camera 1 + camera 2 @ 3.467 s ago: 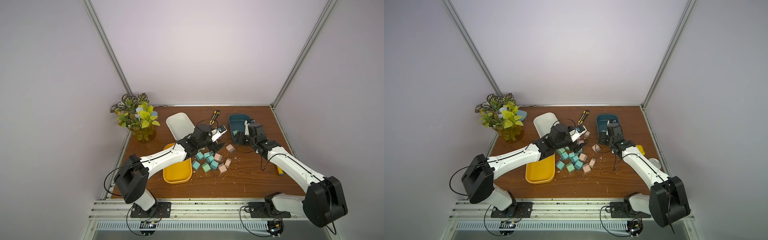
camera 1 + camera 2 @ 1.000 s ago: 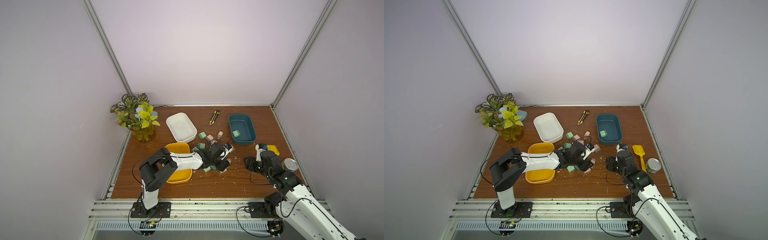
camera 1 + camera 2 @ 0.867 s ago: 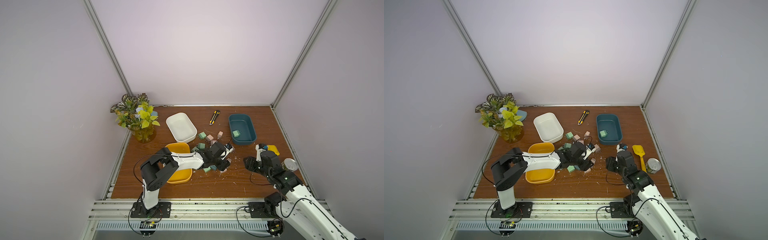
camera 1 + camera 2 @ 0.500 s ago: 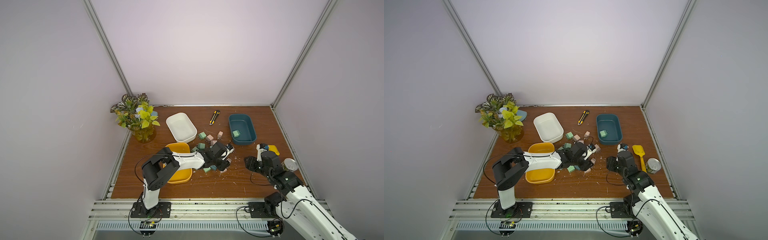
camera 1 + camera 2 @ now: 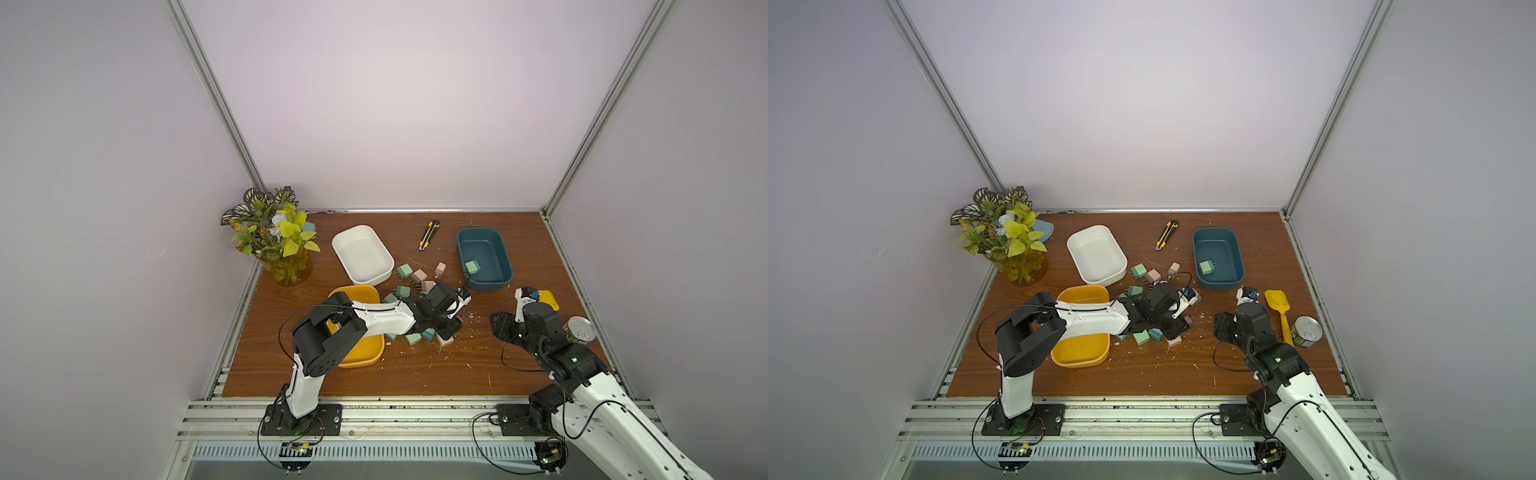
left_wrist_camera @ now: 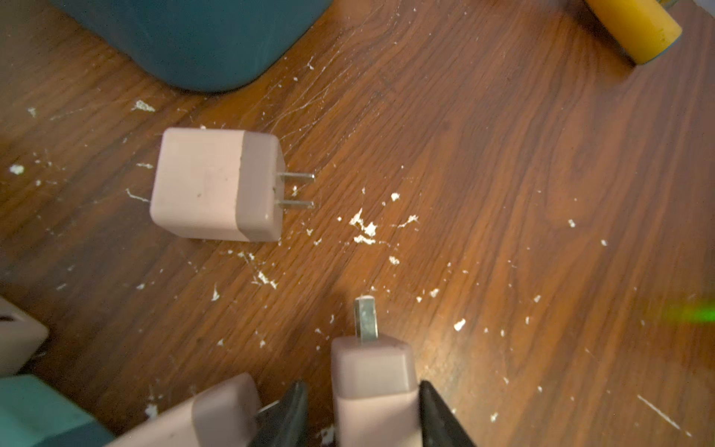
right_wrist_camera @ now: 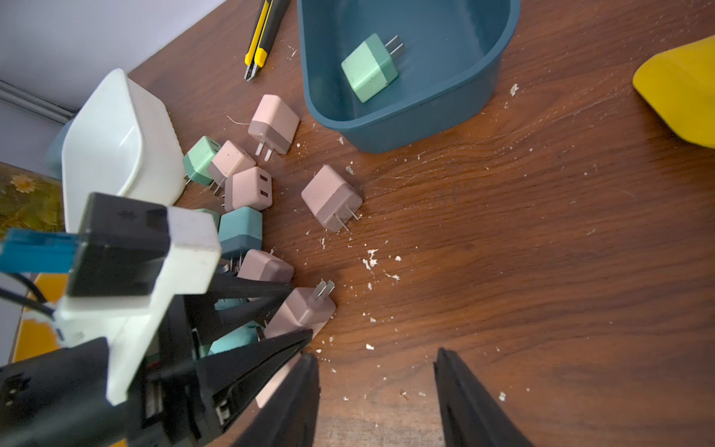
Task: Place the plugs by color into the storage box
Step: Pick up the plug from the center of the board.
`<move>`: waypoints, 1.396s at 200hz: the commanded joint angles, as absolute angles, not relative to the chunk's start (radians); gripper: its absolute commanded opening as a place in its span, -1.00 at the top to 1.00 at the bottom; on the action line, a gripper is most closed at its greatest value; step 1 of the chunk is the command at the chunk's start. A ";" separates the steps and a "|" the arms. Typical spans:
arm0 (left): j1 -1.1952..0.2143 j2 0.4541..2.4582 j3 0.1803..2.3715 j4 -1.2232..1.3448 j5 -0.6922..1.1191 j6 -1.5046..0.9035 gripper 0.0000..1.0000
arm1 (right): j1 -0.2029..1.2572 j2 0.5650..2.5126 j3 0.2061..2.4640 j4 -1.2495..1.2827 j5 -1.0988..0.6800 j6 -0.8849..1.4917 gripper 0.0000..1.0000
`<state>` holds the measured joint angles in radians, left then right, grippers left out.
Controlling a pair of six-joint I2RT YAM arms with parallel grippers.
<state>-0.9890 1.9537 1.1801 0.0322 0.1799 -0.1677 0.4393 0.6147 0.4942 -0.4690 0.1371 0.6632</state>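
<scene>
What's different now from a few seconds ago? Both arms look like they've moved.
The right arm drew back from the teal bin toward its base, jaws open and empty; a mint plug lies in that bin. The left arm sank low over the pile and its jaws have narrowed around a pink plug, a gap still showing. The white bin, yellow bin, knife and plant stayed put.

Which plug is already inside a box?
The mint green plug, lying alone in the dark teal box; every other plug in view sits outside the boxes.
</scene>
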 commanded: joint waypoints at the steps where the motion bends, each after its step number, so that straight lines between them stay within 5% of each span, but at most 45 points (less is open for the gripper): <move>1: -1.002 1.963 1.211 0.000 0.197 -0.139 0.17 | 0.446 0.594 0.497 -0.458 0.166 0.678 -0.08; 51: -1.002 1.954 1.219 -0.018 0.196 -0.122 0.52 | 0.445 0.542 0.485 -0.454 0.209 0.690 -0.08; 196: -0.942 1.780 1.359 -0.204 0.242 -0.105 0.99 | 0.446 0.642 0.576 -0.310 0.147 0.697 -0.02; 279: -0.716 1.586 1.148 -0.146 0.297 -0.242 1.00 | 0.602 0.931 0.648 -0.065 0.168 0.776 -0.03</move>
<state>-0.7776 1.6257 1.2087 -0.1738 0.2634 -0.1848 0.5560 0.8623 0.5743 -0.2039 0.1520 0.7418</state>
